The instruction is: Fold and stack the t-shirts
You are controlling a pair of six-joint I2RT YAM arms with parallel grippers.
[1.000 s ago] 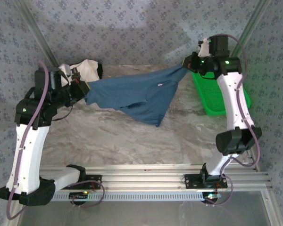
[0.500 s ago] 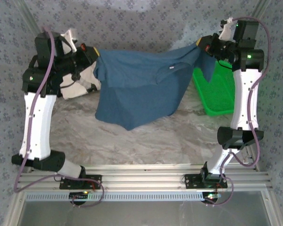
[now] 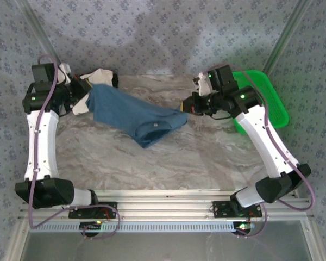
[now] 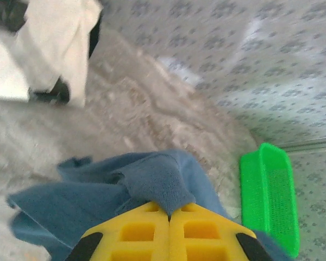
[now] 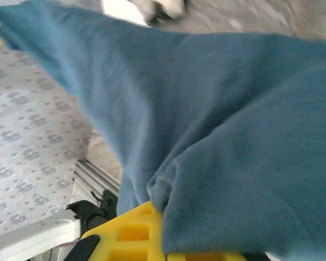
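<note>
The left gripper [image 4: 169, 216] is clamped tight on a bunched edge of the blue t-shirt [image 3: 131, 110], its yellow jaws pressed together with the cloth pinched between them. The right gripper [image 3: 186, 106] is likewise closed on the shirt's opposite end (in its wrist view the fabric drapes over the yellow jaws). Between the two grippers the shirt sags in a loose band, its lower fold lying on the tabletop [image 3: 152, 157]. The white t-shirt [image 3: 100, 75] lies crumpled just behind the left gripper, apart from the blue one. The green basket [image 3: 274, 106] sits to the outer side of the right gripper, apart from it.
</note>
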